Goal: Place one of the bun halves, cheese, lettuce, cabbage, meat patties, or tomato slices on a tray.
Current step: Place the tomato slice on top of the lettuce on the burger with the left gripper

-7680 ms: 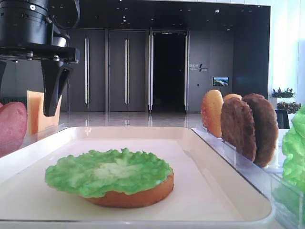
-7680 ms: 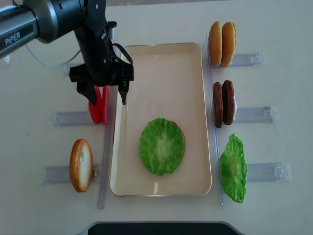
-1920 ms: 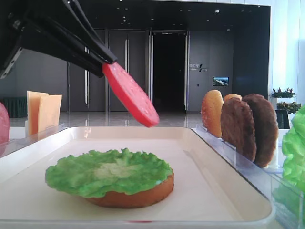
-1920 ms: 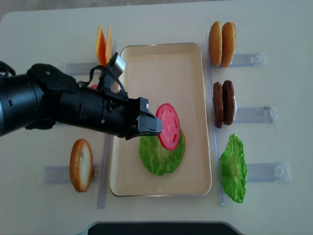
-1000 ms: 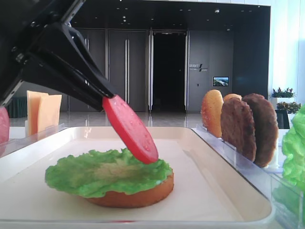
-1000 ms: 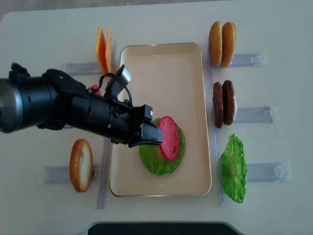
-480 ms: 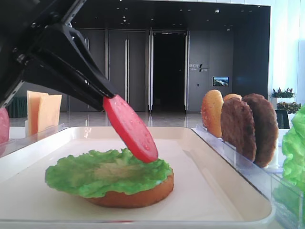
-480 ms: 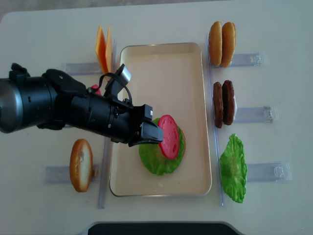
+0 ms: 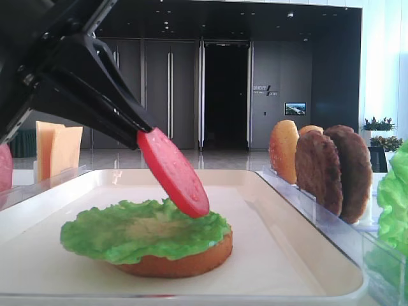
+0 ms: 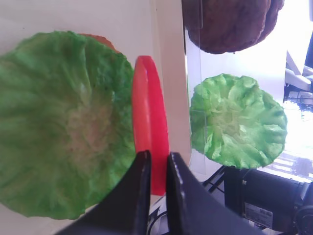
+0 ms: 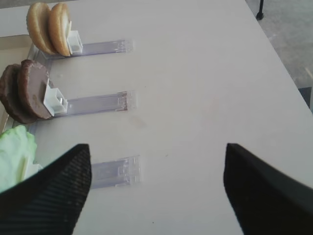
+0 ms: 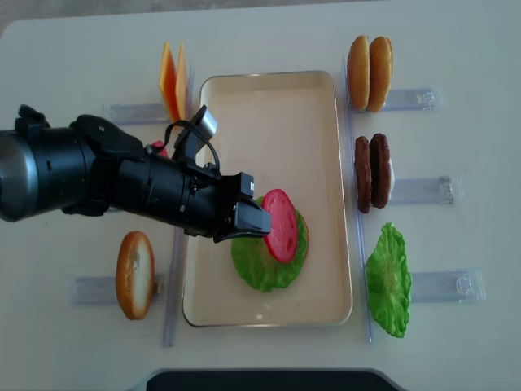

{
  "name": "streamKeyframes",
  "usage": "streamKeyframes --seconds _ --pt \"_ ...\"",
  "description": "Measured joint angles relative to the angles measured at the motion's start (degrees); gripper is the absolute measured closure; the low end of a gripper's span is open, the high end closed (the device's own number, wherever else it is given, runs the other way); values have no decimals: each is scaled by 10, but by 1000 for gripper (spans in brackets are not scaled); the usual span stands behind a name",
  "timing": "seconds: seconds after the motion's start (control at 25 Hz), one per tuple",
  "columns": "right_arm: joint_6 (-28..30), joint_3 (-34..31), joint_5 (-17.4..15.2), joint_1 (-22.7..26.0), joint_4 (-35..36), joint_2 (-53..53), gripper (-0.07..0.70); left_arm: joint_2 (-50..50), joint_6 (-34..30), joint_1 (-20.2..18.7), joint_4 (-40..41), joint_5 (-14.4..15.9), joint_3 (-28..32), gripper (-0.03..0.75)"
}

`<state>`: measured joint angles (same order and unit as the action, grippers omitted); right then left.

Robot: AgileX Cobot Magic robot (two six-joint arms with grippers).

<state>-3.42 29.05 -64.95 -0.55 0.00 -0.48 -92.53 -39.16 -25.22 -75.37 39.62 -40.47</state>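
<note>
Tray point(image 12: 269, 98) holds a bun half point(image 9: 185, 260) topped with lettuce point(image 9: 127, 229). Left gripper point(image 12: 254, 218) clamps a tomato slice point(image 12: 281, 226) by its edge — tilted, its lower rim at the leaf. Right gripper point(image 11: 156, 186) hangs over bare table point(image 11: 205, 88), jaws spread wide — nothing between them.

Overhead; tray-level point(image 9: 306, 236) side (wrists close)
</note>
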Motion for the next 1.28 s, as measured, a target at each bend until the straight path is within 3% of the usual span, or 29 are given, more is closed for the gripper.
streamKeyframes --seconds 0.2,0.52,1.28 --pt "0 0 0 0 0 0 100 0 -5 0 -6 0 0 662" --pt "0 0 0 0 0 0 100 0 -86 0 -94 0 27 662" --pt "0 0 0 0 0 0 100 0 -91 0 -96 -7 33 662"
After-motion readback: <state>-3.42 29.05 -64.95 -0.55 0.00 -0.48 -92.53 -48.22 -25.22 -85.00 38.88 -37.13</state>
